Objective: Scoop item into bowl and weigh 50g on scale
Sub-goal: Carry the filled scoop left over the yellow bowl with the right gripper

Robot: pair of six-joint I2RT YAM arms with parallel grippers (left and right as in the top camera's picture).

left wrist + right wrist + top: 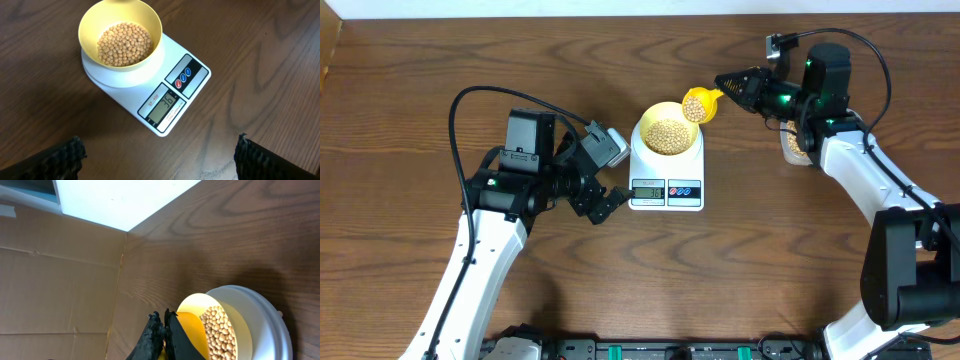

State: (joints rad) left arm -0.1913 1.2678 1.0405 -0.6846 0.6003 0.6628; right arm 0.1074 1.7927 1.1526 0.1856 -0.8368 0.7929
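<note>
Whole table (400, 100) gets taken in straight down from overhead, from well back. The left wrist view is pitched down and forward from the left gripper (160, 160), so the scale (127, 92) and bowl (152, 30) are caught just ahead of its tips, fairly close. The right wrist view is rolled sideways, jammed right behind the right gripper (162, 319) and yellow scoop (192, 335), bowl just past them, cardboard panel (60, 290) beyond. Scale and bowl are shared by all three.
</note>
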